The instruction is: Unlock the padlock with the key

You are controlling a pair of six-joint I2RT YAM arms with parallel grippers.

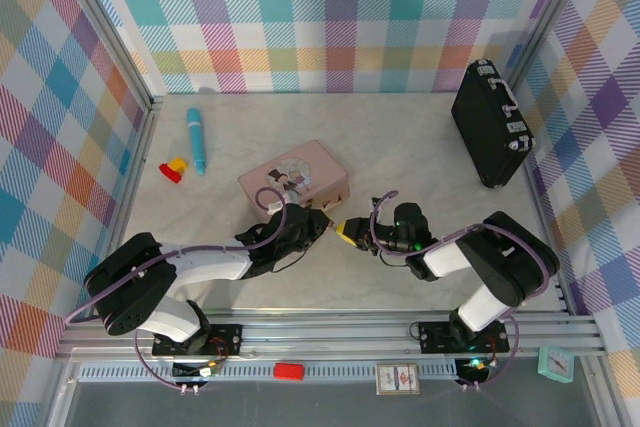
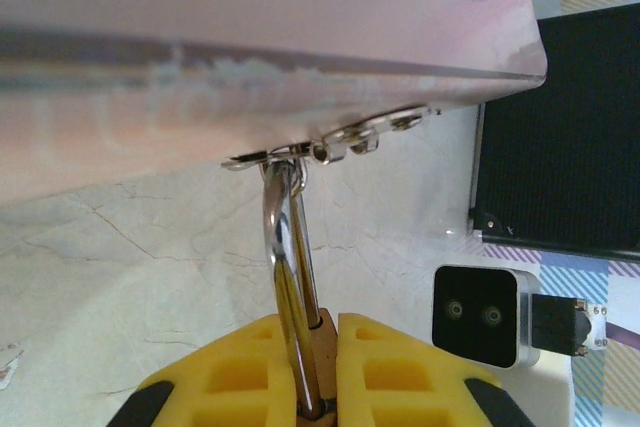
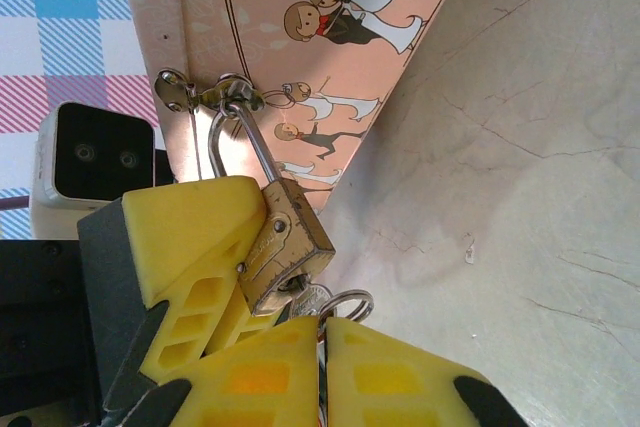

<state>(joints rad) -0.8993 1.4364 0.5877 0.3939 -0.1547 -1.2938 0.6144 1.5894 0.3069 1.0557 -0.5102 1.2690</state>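
Note:
The pink tin box (image 1: 293,182) lies at mid table. The padlock (image 3: 285,245), brass with a thin silver shackle (image 2: 285,267), hangs from the box's hasp (image 3: 215,92). My left gripper (image 2: 325,372) is shut on the padlock's brass body (image 2: 322,342); its yellow fingers (image 3: 190,237) flank the lock in the right wrist view. My right gripper (image 3: 322,347) is almost shut on the key (image 3: 318,299), whose head and ring (image 3: 350,302) stick out just below the lock's underside. The key's tip sits at the keyhole; how far in it reaches is hidden. Both grippers (image 1: 322,224) (image 1: 346,231) meet at the box's near right corner.
A black case (image 1: 490,122) stands at the back right. A teal tube (image 1: 196,139) and a red and yellow block (image 1: 175,169) lie at the left. On the front rail sit a red item (image 1: 288,371) and a small clock (image 1: 555,362).

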